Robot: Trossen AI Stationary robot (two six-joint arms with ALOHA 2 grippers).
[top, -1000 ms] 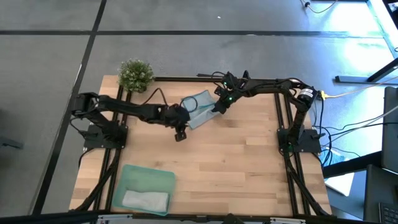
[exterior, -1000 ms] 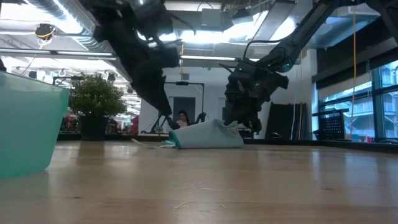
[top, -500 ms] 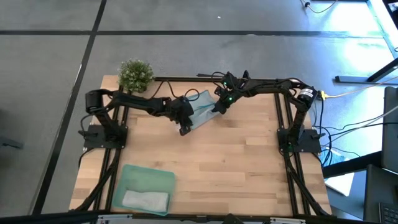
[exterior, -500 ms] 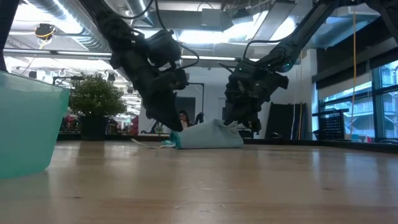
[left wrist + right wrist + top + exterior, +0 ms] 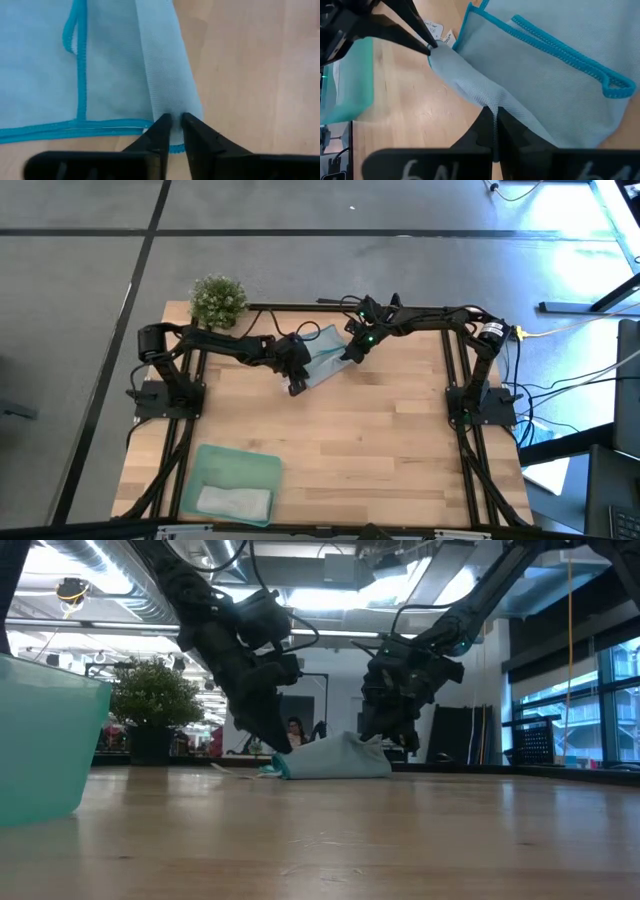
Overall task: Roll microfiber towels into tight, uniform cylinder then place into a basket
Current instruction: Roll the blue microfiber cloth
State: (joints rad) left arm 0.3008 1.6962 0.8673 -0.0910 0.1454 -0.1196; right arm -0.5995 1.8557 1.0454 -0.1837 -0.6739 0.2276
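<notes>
The light blue towel (image 5: 322,348) lies on the table's far middle, its near edge raised into a folded ridge (image 5: 465,82). It also shows in the low view (image 5: 335,760). My left gripper (image 5: 296,384) is shut on the ridge's left end and my right gripper (image 5: 347,357) is shut on its right end. The mint-green basket (image 5: 205,458) stands at the near left corner, and the pale grey towel (image 5: 235,502) lies rolled inside it. My left gripper pinches the folded ridge at the towel's corner (image 5: 172,111) between its two fingers, which lie along the ridge, slanting down from the table's left. The rest of the towel lies on the table. My right gripper pinches the same ridge at its other end (image 5: 495,106) between its two fingers, slanting down from the table's far right. The fold is raised off the table there.
A small potted plant (image 5: 217,300) stands at the far left corner. Bare wooden table (image 5: 400,440) stretches from the towel to the near edge. The basket's wall (image 5: 40,740) rises at the low view's left.
My left gripper has moved toward the table's far edge and down to the blue towel's left end, then kept still there. My right gripper and the towel have kept still.
</notes>
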